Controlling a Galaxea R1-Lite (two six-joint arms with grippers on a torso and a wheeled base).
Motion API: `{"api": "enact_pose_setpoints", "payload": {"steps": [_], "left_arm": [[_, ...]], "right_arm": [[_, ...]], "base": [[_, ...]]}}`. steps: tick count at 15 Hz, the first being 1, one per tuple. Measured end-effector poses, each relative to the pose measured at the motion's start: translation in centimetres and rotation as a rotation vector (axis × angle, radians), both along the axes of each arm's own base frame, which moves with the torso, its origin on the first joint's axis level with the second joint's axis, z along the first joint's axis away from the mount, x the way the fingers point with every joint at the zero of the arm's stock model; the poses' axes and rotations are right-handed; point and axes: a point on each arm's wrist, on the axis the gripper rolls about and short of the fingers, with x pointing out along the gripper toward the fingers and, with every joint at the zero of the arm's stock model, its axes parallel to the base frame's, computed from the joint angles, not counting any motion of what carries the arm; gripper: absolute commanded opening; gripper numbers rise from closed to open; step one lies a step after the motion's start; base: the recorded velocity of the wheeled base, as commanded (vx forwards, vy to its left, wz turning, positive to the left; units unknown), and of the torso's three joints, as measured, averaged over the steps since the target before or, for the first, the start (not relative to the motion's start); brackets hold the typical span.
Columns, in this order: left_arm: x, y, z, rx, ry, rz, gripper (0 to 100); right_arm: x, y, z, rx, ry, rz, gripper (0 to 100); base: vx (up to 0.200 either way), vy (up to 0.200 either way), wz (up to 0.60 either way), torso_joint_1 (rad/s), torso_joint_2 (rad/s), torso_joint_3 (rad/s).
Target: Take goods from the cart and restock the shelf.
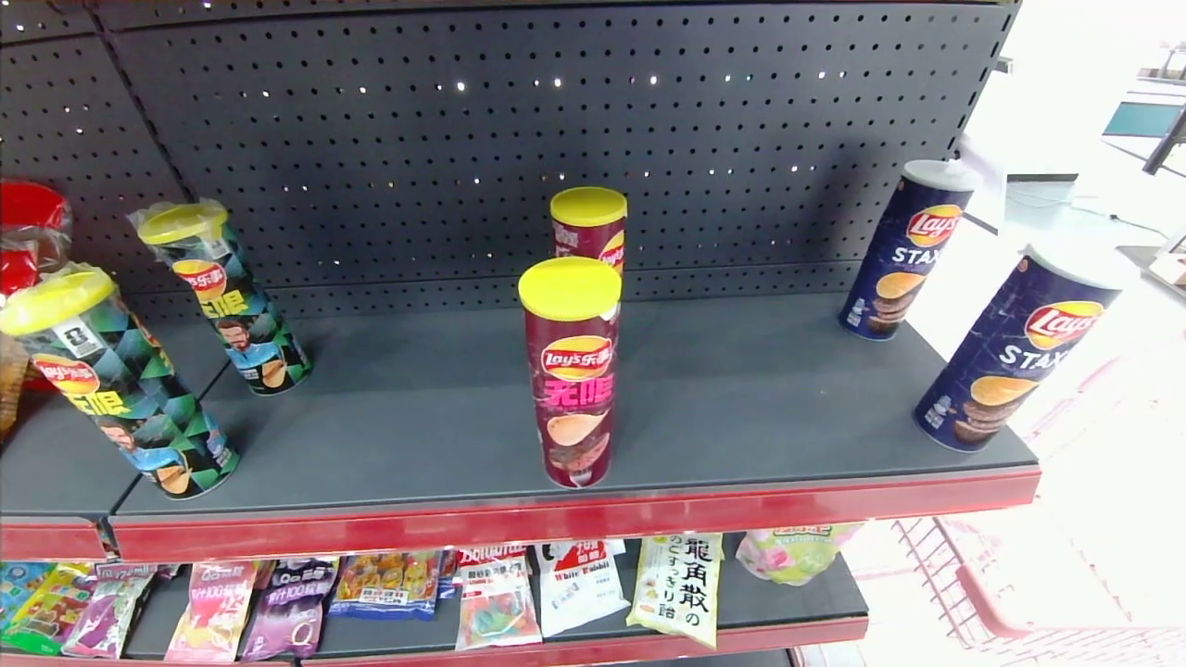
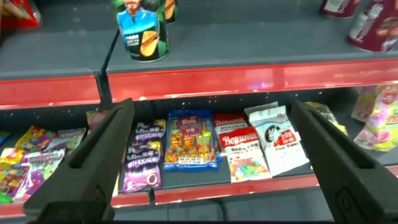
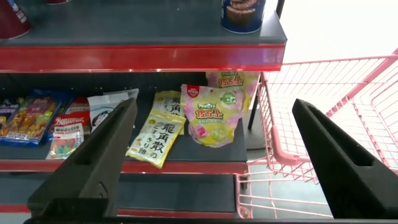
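The grey shelf point(image 1: 741, 408) with a red front lip carries chip cans: two maroon cans with yellow lids point(image 1: 571, 371) in the middle, two dark blue cans point(image 1: 1015, 347) at the right end, and two patterned cans point(image 1: 116, 384) on the left. My left gripper point(image 2: 211, 155) is open below the shelf edge, facing the snack bags point(image 2: 189, 140) on the lower shelf. My right gripper point(image 3: 211, 155) is open too, facing the lower shelf's right end and the pink cart point(image 3: 323, 137) beside it.
A red-lidded container point(image 1: 28, 232) stands at the far left. The lower shelf point(image 1: 788, 602) holds a row of snack bags, among them a yellow bag point(image 3: 158, 127) and a green-pink bag point(image 3: 211, 115). The pink wire cart point(image 1: 982, 593) is right of the shelf.
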Motion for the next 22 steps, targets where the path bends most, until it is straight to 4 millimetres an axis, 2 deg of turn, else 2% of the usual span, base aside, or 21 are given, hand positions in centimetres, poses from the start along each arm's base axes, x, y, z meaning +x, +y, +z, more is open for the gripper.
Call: {"api": "enact_pose_setpoints", "payload": {"steps": [22], "left_arm": [[0.00,0.00,0.00,-0.001,0.000,0.000,100]], "right_arm": [[0.00,0.00,-0.01,0.000,0.000,0.000,100]], "base": [[0.000,0.000,0.00,0.000,0.00,0.000]]}}
